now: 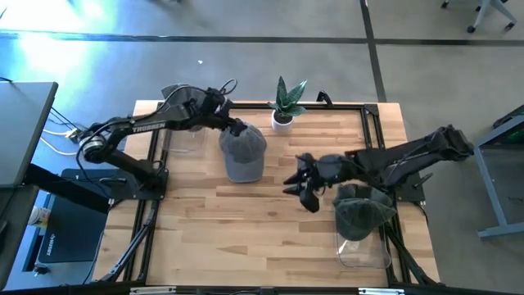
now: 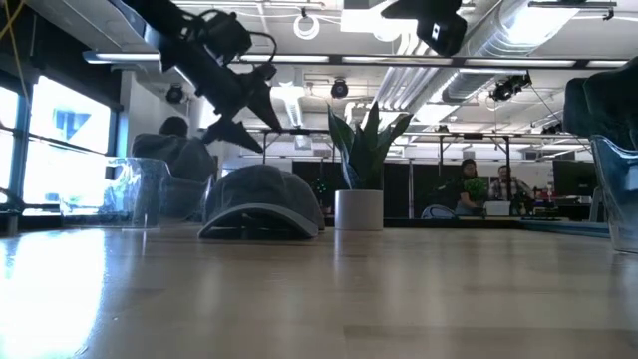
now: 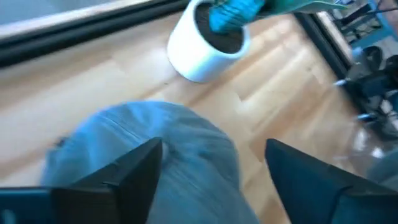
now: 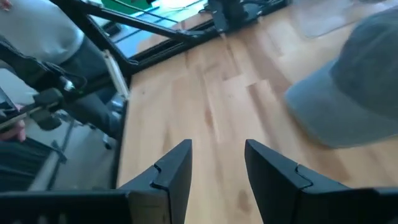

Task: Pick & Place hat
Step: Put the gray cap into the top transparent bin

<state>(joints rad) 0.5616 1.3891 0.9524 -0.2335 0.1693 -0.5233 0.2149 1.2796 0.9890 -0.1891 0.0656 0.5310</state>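
A grey cap [image 1: 243, 154] lies crown up on the table near the far edge, its brim edge on the wood [image 2: 261, 204]. My left gripper [image 1: 237, 129] hangs open just above the cap's far side [image 2: 254, 125]. In the left wrist view its fingers stand on either side of the crown [image 3: 155, 155] without touching it. My right gripper [image 1: 296, 184] is open over bare wood to the right of the cap. The right wrist view shows the cap [image 4: 351, 93] beyond the gripper [image 4: 217, 149].
A potted plant in a white pot [image 1: 283, 115] stands close to the cap's right, at the far edge. A dark green cap [image 1: 359, 215] sits on a clear container [image 1: 364, 250] near the right front. Another clear container [image 1: 184, 131] stands left of the grey cap.
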